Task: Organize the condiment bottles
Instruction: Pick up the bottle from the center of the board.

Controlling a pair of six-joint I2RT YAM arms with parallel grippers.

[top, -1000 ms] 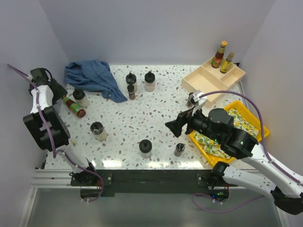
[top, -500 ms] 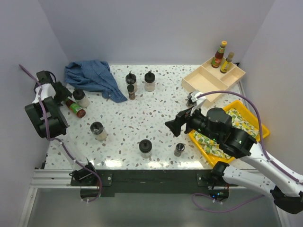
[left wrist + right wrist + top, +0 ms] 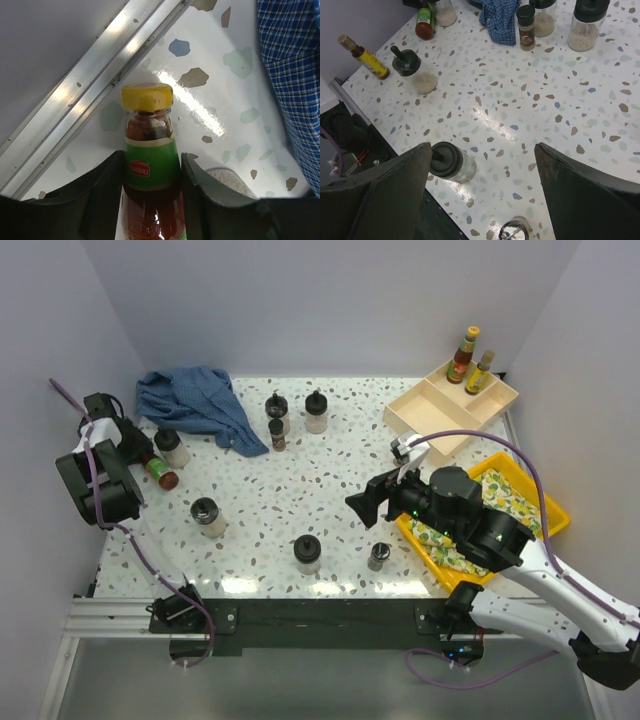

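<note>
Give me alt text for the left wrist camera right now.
A yellow-capped sauce bottle with a green label sits between the black fingers of the left gripper; contact is unclear. It is on the speckled table, a metal rail at left, blue checked cloth at right.

A yellow-capped sauce bottle [image 3: 150, 165] with a green neck band lies on its side just in front of the blue cloth's [image 3: 195, 405] left end. 2 black-lidded jars [image 3: 317, 412] and 1 dark shaker [image 3: 277, 434] stand upright just right of the cloth. 2 slim bottles [image 3: 462, 355] stand far right of it.
</note>
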